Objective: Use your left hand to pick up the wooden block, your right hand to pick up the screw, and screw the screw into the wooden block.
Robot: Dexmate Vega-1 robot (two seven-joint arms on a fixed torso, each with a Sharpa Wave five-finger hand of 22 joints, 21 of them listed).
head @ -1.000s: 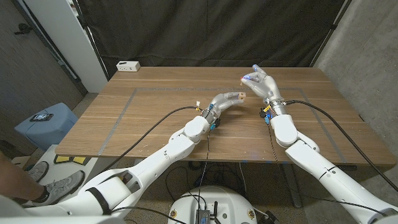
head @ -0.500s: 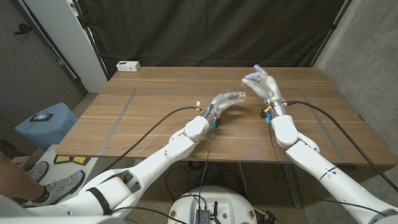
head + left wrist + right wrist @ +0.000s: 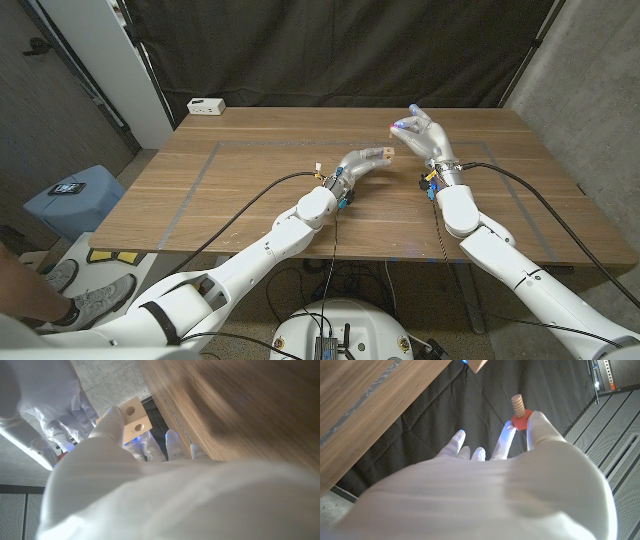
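Note:
My left hand (image 3: 358, 162) holds a pale wooden block (image 3: 383, 153) above the middle of the table. In the left wrist view the block (image 3: 134, 421) shows two round holes on its face, gripped by my left hand's fingers (image 3: 111, 425). My right hand (image 3: 423, 134) is raised just right of the block, a small gap apart from it. It pinches a screw (image 3: 519, 411) with a red head and a tan threaded shank, thread pointing away from the palm. In the head view the screw (image 3: 397, 125) is a small dot at the fingertips. A corner of the block (image 3: 479, 365) shows in the right wrist view.
A white power strip (image 3: 206, 105) lies at the table's far left corner. Grey tape lines (image 3: 200, 172) mark a rectangle on the wooden table (image 3: 250, 200). A blue stool (image 3: 75, 195) stands on the floor to the left. Black curtain hangs behind.

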